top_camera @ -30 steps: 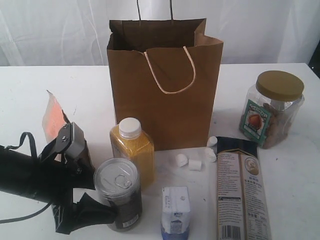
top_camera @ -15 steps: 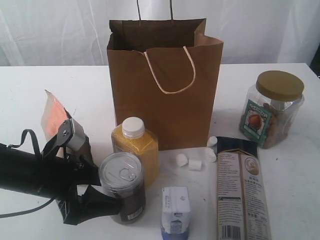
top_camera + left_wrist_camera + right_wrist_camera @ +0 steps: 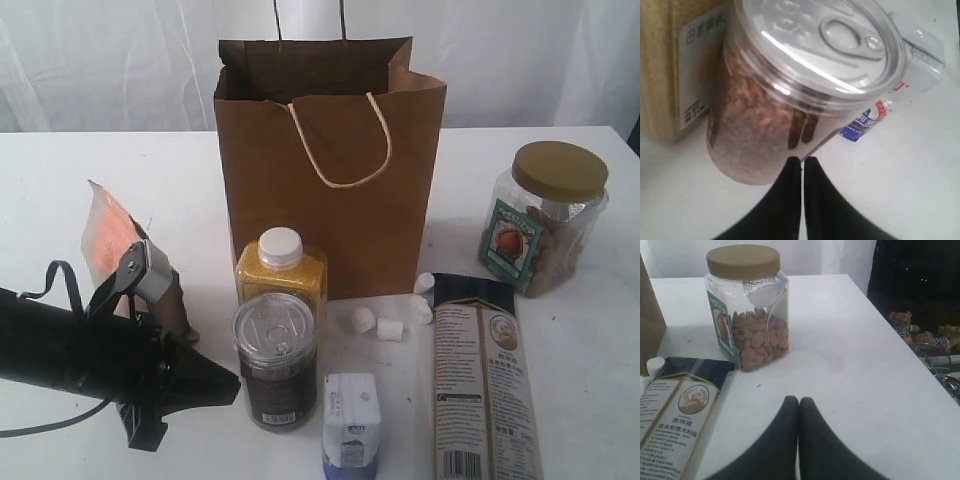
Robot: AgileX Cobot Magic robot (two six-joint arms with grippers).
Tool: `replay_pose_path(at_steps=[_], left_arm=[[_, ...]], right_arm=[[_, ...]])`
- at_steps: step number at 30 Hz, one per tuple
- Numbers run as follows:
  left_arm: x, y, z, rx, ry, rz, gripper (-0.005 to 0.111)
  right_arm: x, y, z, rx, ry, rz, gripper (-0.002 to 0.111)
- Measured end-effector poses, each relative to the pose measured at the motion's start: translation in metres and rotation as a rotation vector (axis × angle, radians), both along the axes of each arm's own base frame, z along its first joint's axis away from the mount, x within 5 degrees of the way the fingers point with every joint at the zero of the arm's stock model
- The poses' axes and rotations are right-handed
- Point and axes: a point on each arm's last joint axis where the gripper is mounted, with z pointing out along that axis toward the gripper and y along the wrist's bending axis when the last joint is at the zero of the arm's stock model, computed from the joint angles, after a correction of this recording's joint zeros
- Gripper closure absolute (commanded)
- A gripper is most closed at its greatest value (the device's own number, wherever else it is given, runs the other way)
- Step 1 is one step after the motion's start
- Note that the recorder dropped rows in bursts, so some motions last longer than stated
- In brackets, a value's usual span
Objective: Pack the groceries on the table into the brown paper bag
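Observation:
The brown paper bag [image 3: 330, 200] stands upright and open at the back of the table [image 3: 60, 190]. In front of it are the yellow bottle [image 3: 280, 268] and the silver pull-tab can [image 3: 275, 362], one behind the other. My left gripper [image 3: 233, 386] [image 3: 801, 161] is shut and empty, its tips at the can [image 3: 790, 90], low on its left side. The white-blue carton [image 3: 351, 420], marshmallows [image 3: 390, 328], long packet [image 3: 483, 380] and gold-lidded jar [image 3: 545, 215] lie to the right. The brown-orange pouch [image 3: 110, 235] stands behind my left arm. My right gripper [image 3: 799, 400] is shut above bare table near the jar [image 3: 747, 305].
The table's right edge [image 3: 920, 370] runs close to my right gripper, with dark floor and clutter beyond it. The packet [image 3: 675, 415] lies beside the right gripper. A white curtain hangs behind the bag.
My left jaws were open around the can and have shut without it. The can and the bottle have slid to the right, toward the carton.

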Motion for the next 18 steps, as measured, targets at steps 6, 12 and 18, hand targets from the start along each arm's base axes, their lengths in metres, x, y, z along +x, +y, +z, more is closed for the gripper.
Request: replay_pose_path(at_steps=[6,12,18], left_arm=[[-0.0035,0.001,-0.0021,0.028,-0.008,-0.051,0.107],[-0.0046,0.0014,-0.0027,0.037,-0.011,-0.067,0.107],[-0.0052,0.002,0.0065,0.031,-0.041,-0.057,0.107]], right_arm=[[0.0,0.0,0.0,0.0,0.0,0.0,0.108],[0.0,0.0,0.0,0.0,0.0,0.0,0.108],[0.0,-0.0004,0.0,-0.032,0.004,0.004,0.108]])
